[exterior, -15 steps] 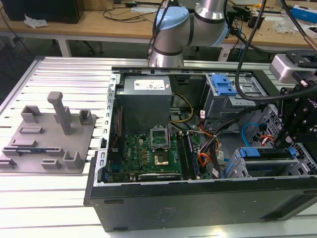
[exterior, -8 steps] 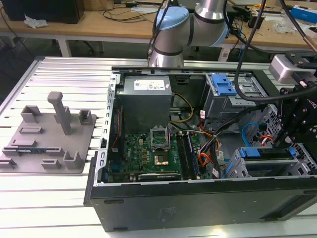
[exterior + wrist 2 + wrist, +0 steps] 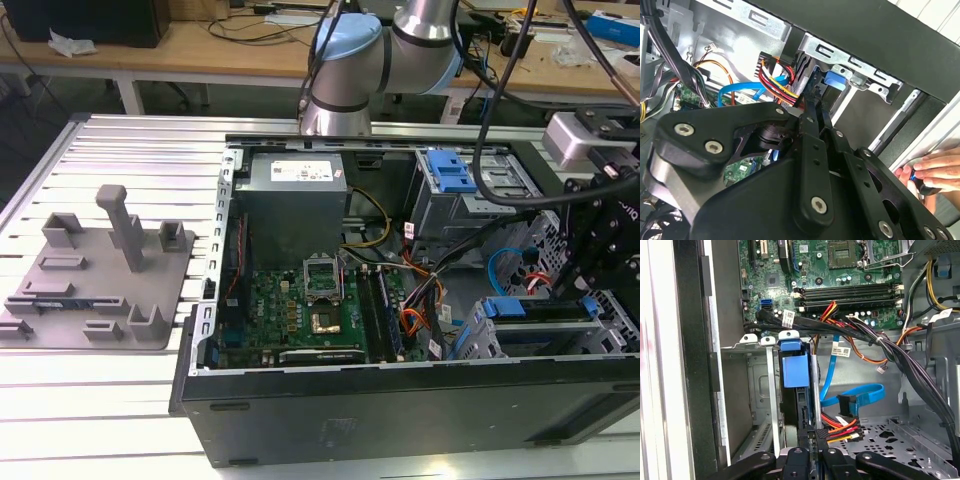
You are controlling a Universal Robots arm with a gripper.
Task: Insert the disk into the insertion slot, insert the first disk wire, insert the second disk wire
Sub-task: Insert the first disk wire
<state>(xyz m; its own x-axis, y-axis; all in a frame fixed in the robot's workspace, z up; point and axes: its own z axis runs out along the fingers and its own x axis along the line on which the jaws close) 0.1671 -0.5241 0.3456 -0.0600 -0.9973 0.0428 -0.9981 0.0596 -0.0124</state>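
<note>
Sitting inside the insertion slot [image 3: 771, 400], the blue-framed disk [image 3: 795, 371].

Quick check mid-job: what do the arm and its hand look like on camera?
The arm has silver-grey round segments with light blue joint caps. Black cables loop off it toward the wrist. The hand is matte black, built of flat angular link plates fastened with silver screws. In the exterior view a pale grey box is mounted at the wrist.

An open computer case [image 3: 400, 415] lies on the slatted table [image 3: 90, 410], a grey fixture plate [image 3: 100, 275] well apart on the exterior view's left, while the gripper [image 3: 590, 285] hangs just above the disk [image 3: 505, 307] in the insertion slot [image 3: 482, 345].
</note>
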